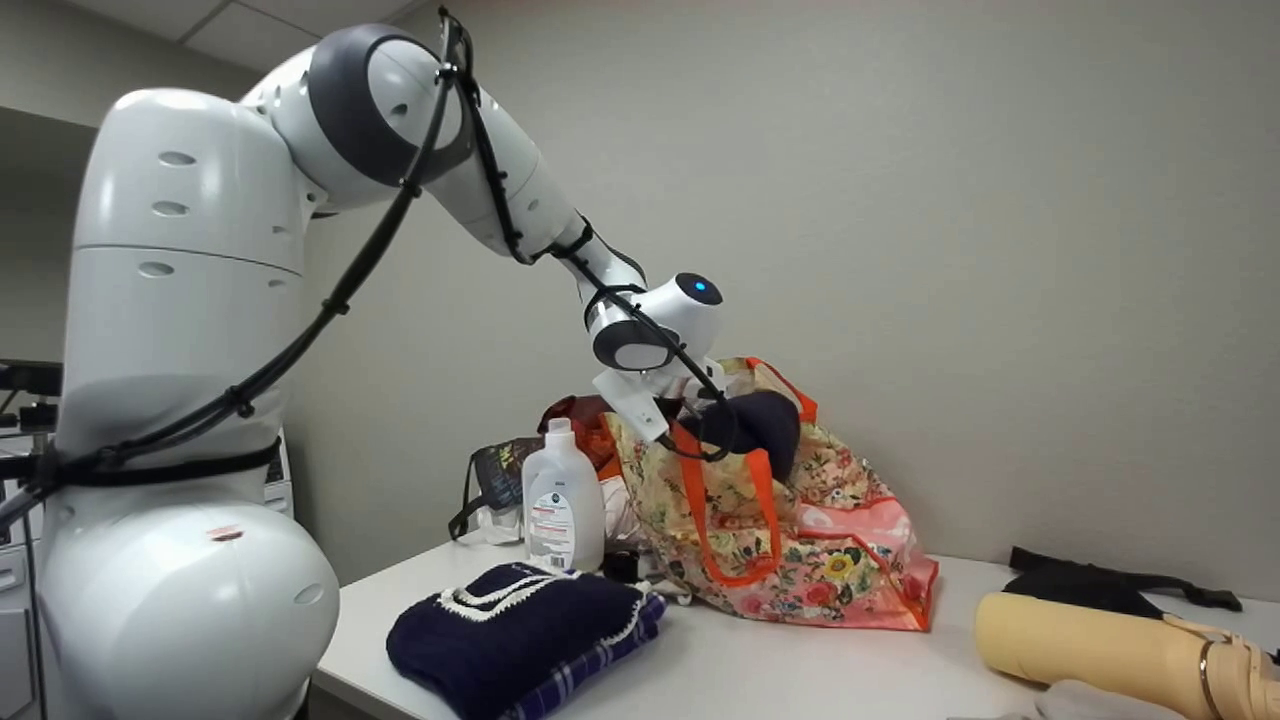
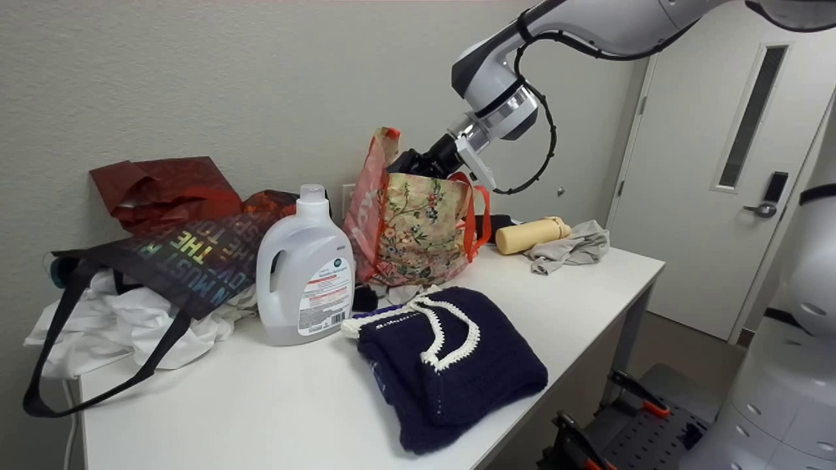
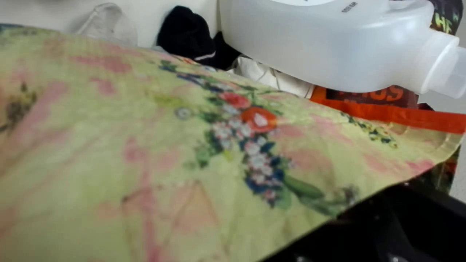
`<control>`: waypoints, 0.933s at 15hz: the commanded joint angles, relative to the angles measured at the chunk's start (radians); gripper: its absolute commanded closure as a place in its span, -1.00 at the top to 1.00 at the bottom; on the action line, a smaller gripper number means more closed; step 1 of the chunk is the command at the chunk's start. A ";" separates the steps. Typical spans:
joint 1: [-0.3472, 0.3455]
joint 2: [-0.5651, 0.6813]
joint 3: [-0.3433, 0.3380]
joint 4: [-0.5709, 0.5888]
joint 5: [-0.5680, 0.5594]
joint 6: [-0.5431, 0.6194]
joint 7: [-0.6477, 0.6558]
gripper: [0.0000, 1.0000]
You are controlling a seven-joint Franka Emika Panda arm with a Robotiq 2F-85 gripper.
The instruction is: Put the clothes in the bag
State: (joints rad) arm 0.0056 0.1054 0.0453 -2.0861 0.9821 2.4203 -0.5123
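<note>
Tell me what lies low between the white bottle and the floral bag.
Black cloth, seen in an exterior view, and whitish cloth, seen in the wrist view, lie between the bottle and the bag.

I have the gripper [image 2: 423, 164] at the mouth of the bag [image 2: 421, 228], a bundle of cloth [image 1: 768, 425] just beside it in that opening, the wall [image 1: 950, 250] behind. On the table [image 2: 228, 411], left of the bag, stands the bottle [image 2: 307, 281]; a second tote [image 2: 202, 261] lies farther left. Nearer than bag and bottle, folded clothes [image 2: 486, 365]. Over right I see the tumbler [image 1: 1090, 640], a flat cloth [image 1: 1080, 588] behind it, a crumpled cloth [image 2: 581, 245] on its near side.
</note>
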 commanded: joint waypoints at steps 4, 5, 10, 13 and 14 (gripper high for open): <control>-0.021 -0.033 -0.026 0.075 -0.072 -0.050 0.036 1.00; -0.021 -0.035 -0.025 0.089 -0.069 -0.055 0.031 1.00; -0.019 -0.045 -0.027 0.138 -0.070 -0.055 0.026 1.00; -0.026 -0.043 -0.038 0.148 -0.071 -0.047 0.033 1.00; -0.027 -0.049 -0.042 0.144 -0.077 -0.046 0.034 1.00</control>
State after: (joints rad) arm -0.0103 0.0696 0.0130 -1.9489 0.9311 2.3895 -0.5034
